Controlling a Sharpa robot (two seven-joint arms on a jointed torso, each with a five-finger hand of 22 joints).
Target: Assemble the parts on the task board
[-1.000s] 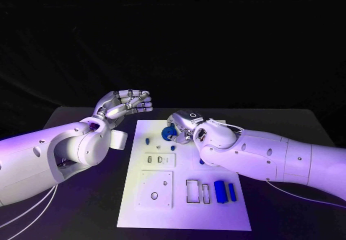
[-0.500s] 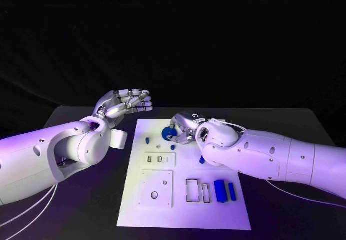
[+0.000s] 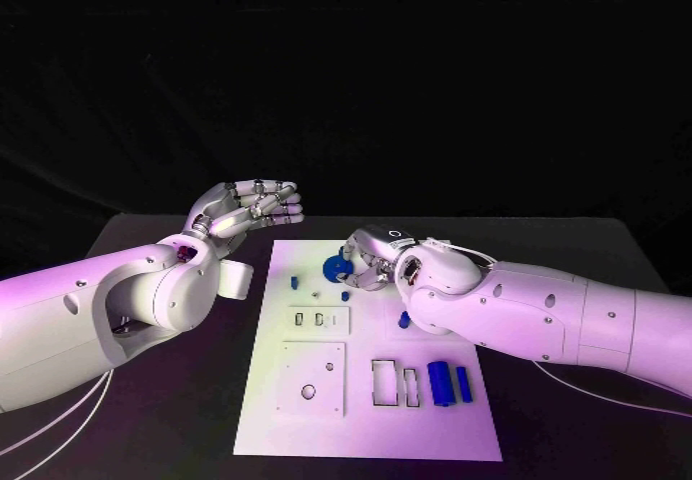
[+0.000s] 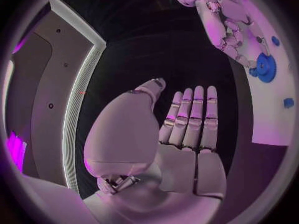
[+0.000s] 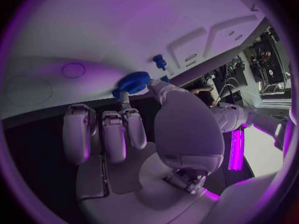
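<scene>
The white task board (image 3: 375, 425) lies in the middle of the black table. At its far end my right hand (image 3: 376, 258) pinches a round blue toothed part (image 3: 336, 266) between thumb and a finger, just over the board; the right wrist view shows the same part (image 5: 132, 82) at my fingertips (image 5: 126, 103). The left wrist view also shows that hand (image 4: 231, 27) and the part (image 4: 266, 67). My left hand (image 3: 248, 210) is raised left of the board's far corner, fingers half bent, nothing in it; its palm (image 4: 181, 159) is bare.
Small blue pieces (image 3: 294, 282) (image 3: 346, 294) (image 3: 404, 321) lie on the board's far half. Two blue bars (image 3: 441, 383) (image 3: 464, 383) lie beside rectangular slots (image 3: 387, 383) at the near right. Two square plates (image 3: 320, 319) (image 3: 313, 378) sit on the left half.
My right hand has edged slightly to the right and toward me, while the round blue part has stayed in place. The left hand has stayed where it was.
</scene>
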